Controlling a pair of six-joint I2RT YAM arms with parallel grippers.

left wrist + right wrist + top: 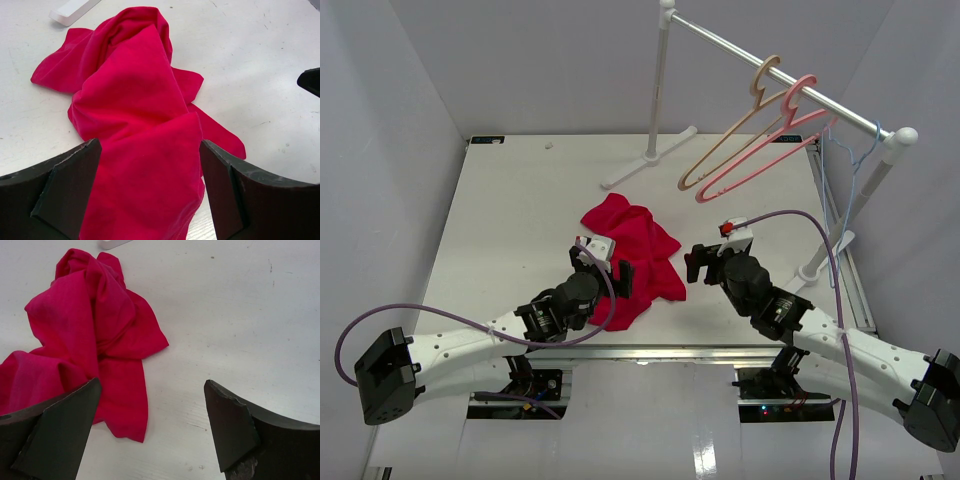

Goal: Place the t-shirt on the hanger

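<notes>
The white desk (pixel 520 220) takes up most of the overhead view. At its far side stands a white clothes rack (pixel 760 62), its rail running down towards the right. Both arms reach in from the near edge.

The t-shirt (pixel 640 245) lies crumpled in a crimson heap near the middle of the desk, on no hanger. A thick tan hanger (pixel 730 135) and a thick pink hanger (pixel 770 150) hang side by side on the rail. The hanger (pixel 827 180) of thin light-blue wire hangs further right, near the rail's end post (it is faint against the wall).

The left claw (pixel 150 150) stands wide over the near part of the t-shirt, with cloth below its fingers (pixel 75 185), not gripped. The right claw (pixel 150 385) is also wide and holds nothing. It is just right of the t-shirt, mostly over bare desk.
</notes>
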